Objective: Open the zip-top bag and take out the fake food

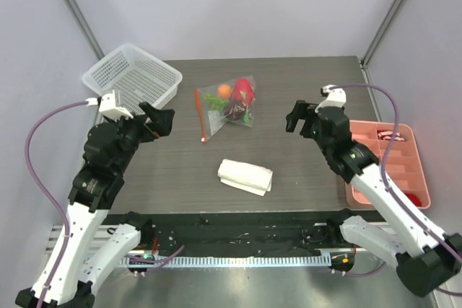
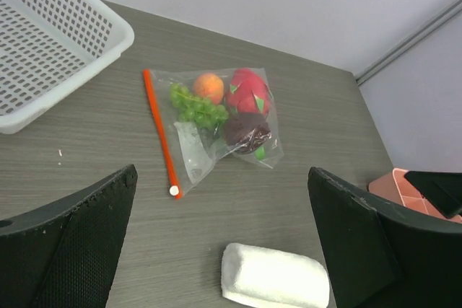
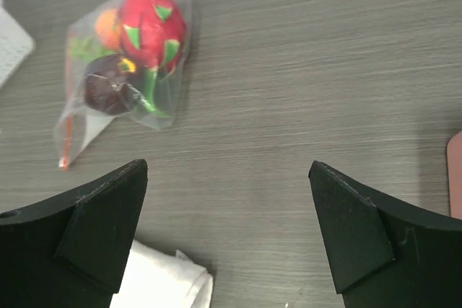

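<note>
The clear zip-top bag [image 1: 227, 110] lies flat at the table's back middle, its orange-red zipper strip [image 1: 200, 115] along its left edge. Inside are the fake food pieces: a red-pink dragon fruit [image 1: 244, 91], a small orange [image 1: 224, 90], green grapes [image 1: 213, 100] and a dark purple fruit [image 1: 234, 110]. The bag also shows in the left wrist view [image 2: 216, 124] and the right wrist view [image 3: 126, 63]. My left gripper [image 1: 160, 119] is open and empty, left of the bag. My right gripper [image 1: 297, 117] is open and empty, right of the bag.
A folded white cloth [image 1: 245, 176] lies nearer than the bag, mid-table. A white mesh basket [image 1: 131, 77] stands at the back left. A pink divided tray [image 1: 390, 164] with red items sits at the right edge.
</note>
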Robot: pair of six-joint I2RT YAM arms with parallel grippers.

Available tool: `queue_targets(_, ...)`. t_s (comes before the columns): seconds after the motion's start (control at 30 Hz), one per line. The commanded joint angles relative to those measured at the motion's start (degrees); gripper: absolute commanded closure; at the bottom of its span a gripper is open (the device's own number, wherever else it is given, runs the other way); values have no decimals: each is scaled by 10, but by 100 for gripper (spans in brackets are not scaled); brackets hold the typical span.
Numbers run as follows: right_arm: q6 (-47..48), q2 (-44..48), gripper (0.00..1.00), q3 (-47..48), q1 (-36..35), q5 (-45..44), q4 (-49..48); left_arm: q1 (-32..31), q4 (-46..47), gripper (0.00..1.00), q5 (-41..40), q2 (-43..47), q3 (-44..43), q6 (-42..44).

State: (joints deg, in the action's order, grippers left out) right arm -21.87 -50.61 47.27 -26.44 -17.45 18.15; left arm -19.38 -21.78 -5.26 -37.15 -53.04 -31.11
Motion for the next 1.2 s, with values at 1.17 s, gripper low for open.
queue_targets(1.17, -525, -707, 25, 334, -230, -129, -179, 3, -132, 4, 27, -11, -37, -60)
